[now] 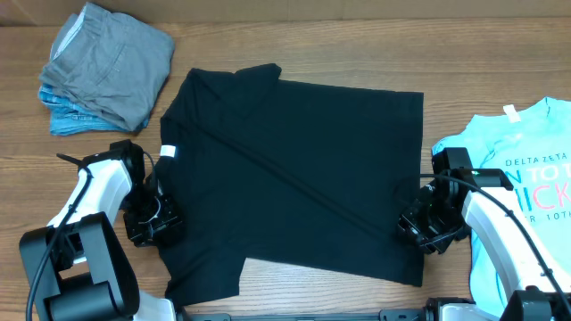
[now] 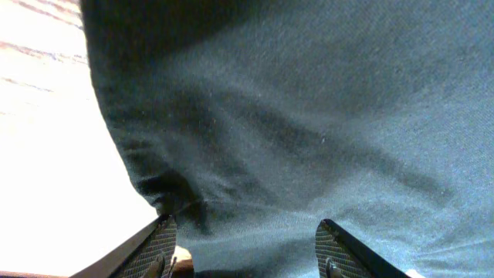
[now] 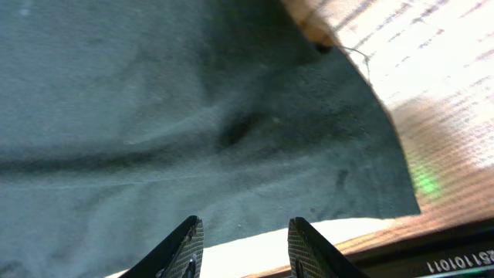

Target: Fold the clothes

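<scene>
A: Four garments on the table (image 1: 312,36), quick count: one black T-shirt (image 1: 294,169), one light-blue printed tee (image 1: 526,178), one grey piece (image 1: 111,58), one blue piece (image 1: 64,120).
B: Where is each?
A: The black T-shirt is spread flat mid-table, one white neck tag (image 1: 168,151) at its left edge. The grey piece is folded at the back left, stacked on the blue piece. The light-blue printed tee is at the right edge, partly out of shot.
B: Pincers?
A: Two. The left pincer (image 2: 245,224) is down at the shirt's left edge near the tag, fingers wide apart, cloth in the gap, not clamped. The right pincer (image 3: 245,222) is at the shirt's right edge, narrower gap, nothing visibly pinched.
</scene>
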You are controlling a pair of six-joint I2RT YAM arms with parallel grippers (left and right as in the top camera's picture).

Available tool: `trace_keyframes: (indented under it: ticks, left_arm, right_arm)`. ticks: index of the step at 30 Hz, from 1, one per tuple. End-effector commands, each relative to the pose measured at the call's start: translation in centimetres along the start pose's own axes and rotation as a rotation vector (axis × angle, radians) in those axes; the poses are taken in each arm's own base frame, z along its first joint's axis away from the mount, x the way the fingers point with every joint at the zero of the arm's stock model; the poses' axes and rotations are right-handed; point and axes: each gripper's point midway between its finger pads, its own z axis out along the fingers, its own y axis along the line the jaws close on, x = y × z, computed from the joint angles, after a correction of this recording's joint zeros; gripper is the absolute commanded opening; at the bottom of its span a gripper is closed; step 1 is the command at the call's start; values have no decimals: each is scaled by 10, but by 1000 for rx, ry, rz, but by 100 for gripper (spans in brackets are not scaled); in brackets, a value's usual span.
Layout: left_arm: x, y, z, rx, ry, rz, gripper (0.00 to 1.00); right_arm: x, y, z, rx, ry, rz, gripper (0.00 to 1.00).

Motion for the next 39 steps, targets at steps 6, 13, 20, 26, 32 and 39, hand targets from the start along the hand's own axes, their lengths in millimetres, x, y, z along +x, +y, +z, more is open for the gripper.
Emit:
trace_keyframes:
  ticks: [6, 13, 20, 26, 32, 39]
  left_arm:
    - [-30, -15, -46, 60, -196, 44, 63]
    - [-64, -75, -82, 346, -383, 237, 38]
    - [-111, -113, -112, 357, -652, 408, 35]
    - [-134, -159, -113, 342, -777, 543, 41]
    - [-163, -173, -79, 290, -788, 542, 37]
    - [-207, -171, -41, 274, -822, 391, 33]
  right_arm:
    - [-5, 42, -6, -214, -18, -238, 35]
    - [-48, 94, -26, -415, -214, -278, 11]
    - [-100, 130, -30, -513, -374, -231, 10]
    - [-135, 146, -1, -533, -398, -214, 10]
    - [-154, 146, 18, -493, -396, -198, 10]
    - [-158, 146, 21, -475, -401, -197, 11]
